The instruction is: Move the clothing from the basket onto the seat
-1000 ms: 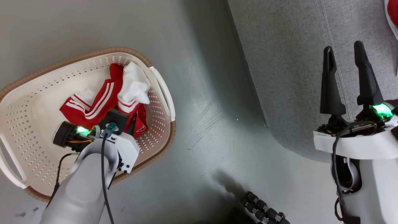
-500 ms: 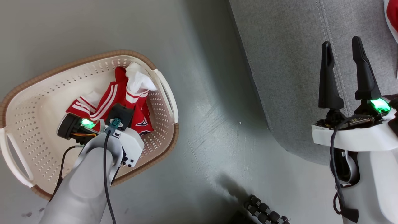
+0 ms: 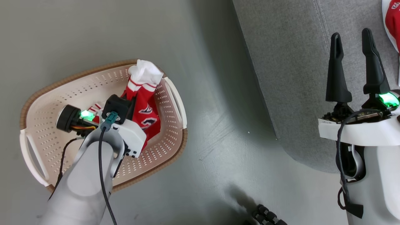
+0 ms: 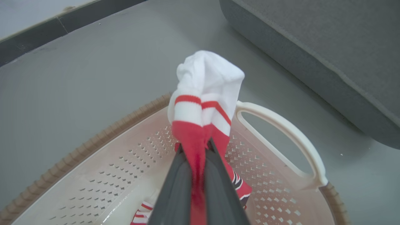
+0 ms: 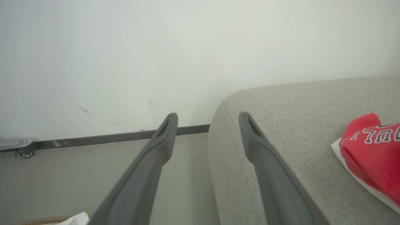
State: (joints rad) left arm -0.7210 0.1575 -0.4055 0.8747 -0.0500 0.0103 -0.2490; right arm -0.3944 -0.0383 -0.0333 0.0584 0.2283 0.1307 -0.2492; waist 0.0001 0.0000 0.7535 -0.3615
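Note:
The clothing is a red garment with white trim, bunched up and hanging over the basket, a cream perforated tub with a brown rim on the floor. My left gripper is shut on the clothing, red fabric pinched between its fingers and the white end flopping above the tips. The basket's side handle lies just beyond. My right gripper stands open over the grey seat, nothing between its fingers. Another red garment with lettering lies on the seat.
Bare grey floor separates the basket from the seat's rounded edge. A white wall with a dark skirting strip stands behind. A black ribbed part shows at the bottom edge of the head view.
My left gripper shut on the red garment and rose, pulling the fabric up out of the basket into a hanging bunch. The head camera shifted. My right gripper stayed open.

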